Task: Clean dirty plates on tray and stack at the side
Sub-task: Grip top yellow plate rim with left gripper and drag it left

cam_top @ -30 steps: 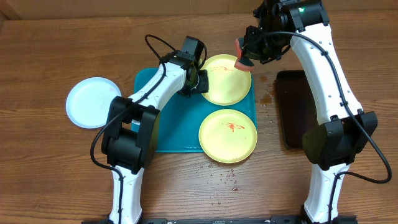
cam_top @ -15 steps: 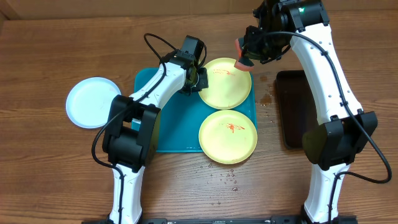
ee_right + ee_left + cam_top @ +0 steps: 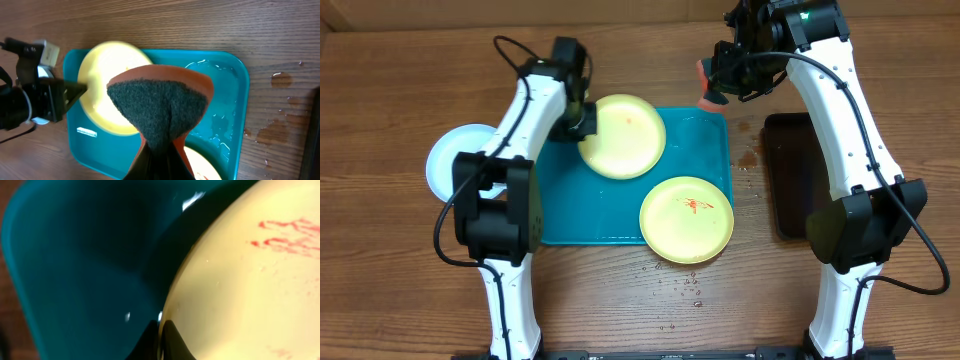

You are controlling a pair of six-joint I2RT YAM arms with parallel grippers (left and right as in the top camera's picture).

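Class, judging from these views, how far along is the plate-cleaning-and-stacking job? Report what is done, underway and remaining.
Done: the pale blue-white round plastic plate lies off the turquoise rectangular plastic tray, at the left, no smears visible. Underway: the left gripper grips a yellow-green round plate by its rim over the tray, though red streaks show on it; the right gripper holds the orange sponge. Left: the second yellow-green plate, red-smeared, then stacking.

Pale plate (image 3: 448, 165) partly covered by the left arm (image 3: 525, 110), held plate (image 3: 240, 290) blurred and cropped at the frame edges, left end effector (image 3: 161, 340) barely glimpsed, lower plate (image 3: 205, 167) and right end effector (image 3: 159, 155) largely hidden behind the sponge (image 3: 159, 107)
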